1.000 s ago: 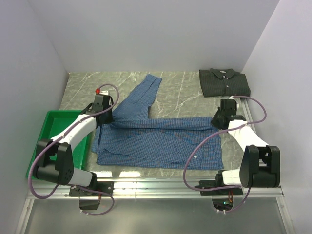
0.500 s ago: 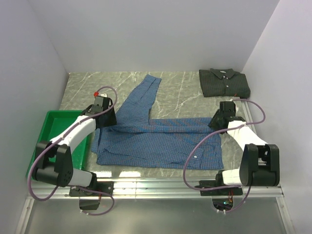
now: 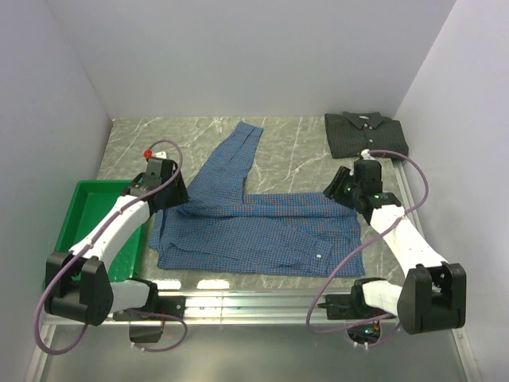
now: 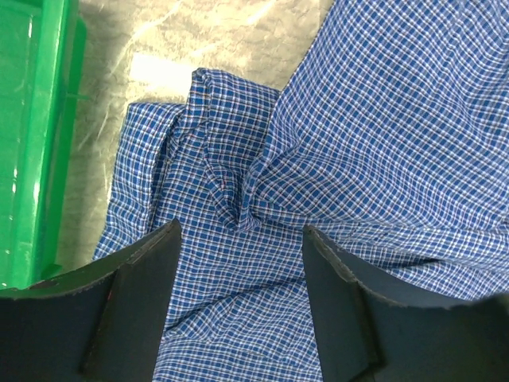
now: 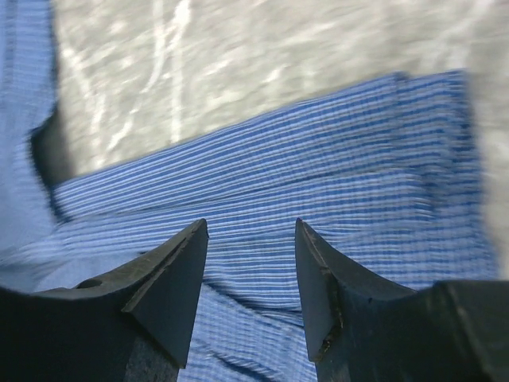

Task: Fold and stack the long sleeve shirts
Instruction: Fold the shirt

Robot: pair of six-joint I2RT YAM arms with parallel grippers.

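The blue checked long sleeve shirt (image 3: 254, 235) lies flat across the middle of the table, with one sleeve (image 3: 237, 151) running toward the back. Folded at the back right is the dark long sleeve shirt (image 3: 366, 134). My left gripper (image 3: 170, 193) hovers over the blue shirt's left end, open; in the left wrist view the left gripper (image 4: 240, 231) has only wrinkled checked cloth (image 4: 382, 119) below it. My right gripper (image 3: 338, 189) is over the shirt's upper right edge. Seen from the right wrist, the right gripper (image 5: 251, 224) is open above the blue cloth (image 5: 334, 175), holding nothing.
A green plastic tray (image 3: 83, 208) sits at the left edge beside the left arm, and the tray (image 4: 32, 143) also shows in the left wrist view. Grey marble tabletop (image 3: 302, 151) shows between the two shirts. White walls close in the back and sides.
Both grippers have opened and let go of the blue shirt. The right gripper has risen and shifted left; the left gripper has lifted slightly. The shirt stays flat.
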